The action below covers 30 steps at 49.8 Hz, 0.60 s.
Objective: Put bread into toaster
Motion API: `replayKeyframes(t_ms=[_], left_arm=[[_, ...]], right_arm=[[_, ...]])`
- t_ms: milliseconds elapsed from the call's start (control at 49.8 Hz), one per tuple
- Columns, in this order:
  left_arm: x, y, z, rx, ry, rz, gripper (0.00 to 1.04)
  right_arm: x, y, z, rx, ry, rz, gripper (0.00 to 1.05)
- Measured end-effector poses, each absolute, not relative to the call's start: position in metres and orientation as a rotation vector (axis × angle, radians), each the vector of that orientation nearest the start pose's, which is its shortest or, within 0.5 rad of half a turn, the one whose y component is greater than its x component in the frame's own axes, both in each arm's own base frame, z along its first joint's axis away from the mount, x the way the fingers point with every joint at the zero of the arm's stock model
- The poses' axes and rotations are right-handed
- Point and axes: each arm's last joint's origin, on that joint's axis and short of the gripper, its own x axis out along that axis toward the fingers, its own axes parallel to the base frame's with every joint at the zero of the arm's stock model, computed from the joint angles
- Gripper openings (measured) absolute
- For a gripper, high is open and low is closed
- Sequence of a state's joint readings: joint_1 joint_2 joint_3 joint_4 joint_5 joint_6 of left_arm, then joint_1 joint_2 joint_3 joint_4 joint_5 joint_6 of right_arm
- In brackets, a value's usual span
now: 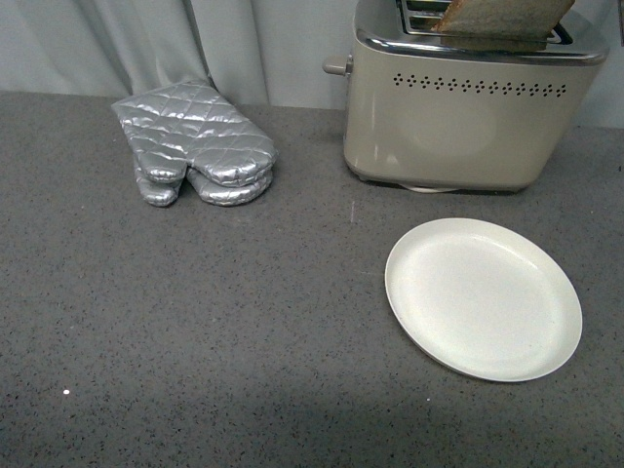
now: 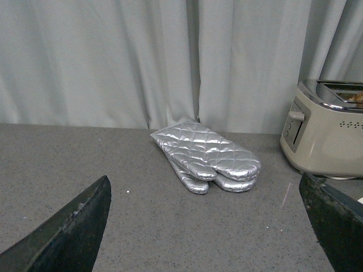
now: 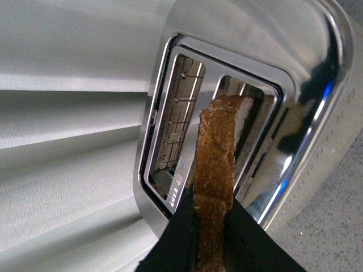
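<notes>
A single slice of coarse, brown-crusted bread (image 3: 215,164) is pinched edge-on between the black fingers of the right gripper (image 3: 211,204), its leading end at the mouth of one of the two wire-lined slots in the toaster (image 3: 295,85). The right wrist view best shows those slots and the mirror-bright chrome around them. The front view shows the toaster's smooth beige body, two rows of dot perforations and a side knob, with the bread tilted over its top. Also there are one round, cream plate (image 1: 483,297) lying bare on the speckled grey countertop (image 1: 195,341) and two silver quilted oven mitts (image 1: 195,141), stacked. The left wrist view shows the left gripper (image 2: 204,181) spread wide, grasping nothing, before a pleated pale curtain (image 2: 113,56).
</notes>
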State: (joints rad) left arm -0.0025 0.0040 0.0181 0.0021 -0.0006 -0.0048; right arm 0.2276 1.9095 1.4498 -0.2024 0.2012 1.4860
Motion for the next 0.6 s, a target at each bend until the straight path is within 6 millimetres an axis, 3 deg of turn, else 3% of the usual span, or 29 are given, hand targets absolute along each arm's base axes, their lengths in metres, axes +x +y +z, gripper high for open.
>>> replayKeyframes(t_ms=[161,341,482,603], left_arm=[[0.097,0.000,0.170,-0.005,-0.016,-0.002,0.98],[0.097,0.000,0.170,-0.005,-0.016,-0.002,0.98],[0.097,0.000,0.170,-0.005,-0.016,-0.002,0.98],[0.097,0.000,0.170,-0.005,-0.016,-0.002,0.98]], right_arm=[[0.424,0.089,0.249,1.142,0.462,-0.358,0.41],[0.408,0.087,0.270,0.946,0.366,-0.233,0.68],[0.376,0.084,0.289,0.698,0.199,-0.143,0.95],[0.334,0.079,0.290,0.406,0.054,-0.089,0.95]])
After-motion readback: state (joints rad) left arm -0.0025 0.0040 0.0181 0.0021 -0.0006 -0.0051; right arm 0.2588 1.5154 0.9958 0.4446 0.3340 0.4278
